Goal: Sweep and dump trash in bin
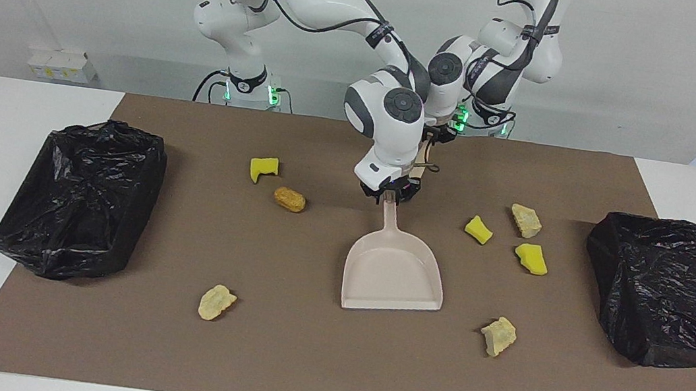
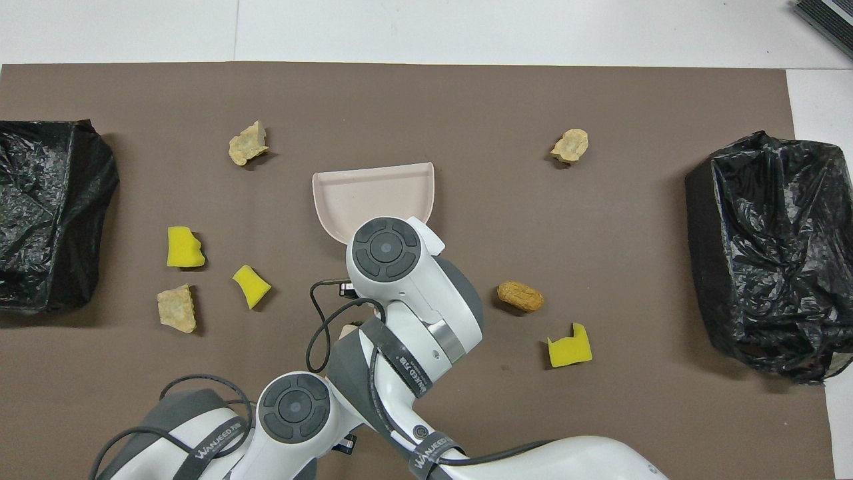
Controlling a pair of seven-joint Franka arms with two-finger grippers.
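Observation:
The beige dustpan (image 1: 394, 277) (image 2: 373, 193) lies flat mid-mat, handle toward the robots. My right gripper (image 1: 391, 195) is closing on the handle's end; from overhead its wrist hides it. My left gripper (image 1: 422, 159) sits just past that wrist, mostly hidden, shut on a beige brush (image 1: 418, 167) of which only a sliver shows. Trash lies scattered around: a yellow sponge chunk (image 1: 263, 168), a brown bread piece (image 1: 289, 199), pale lumps (image 1: 216, 302) (image 1: 499, 335) (image 1: 526, 221) and further yellow chunks (image 1: 478, 229) (image 1: 531, 258).
A bin lined with a black bag (image 1: 82, 196) stands at the right arm's end of the brown mat, and a second one (image 1: 668, 291) at the left arm's end. Both arms crowd the middle near the robots.

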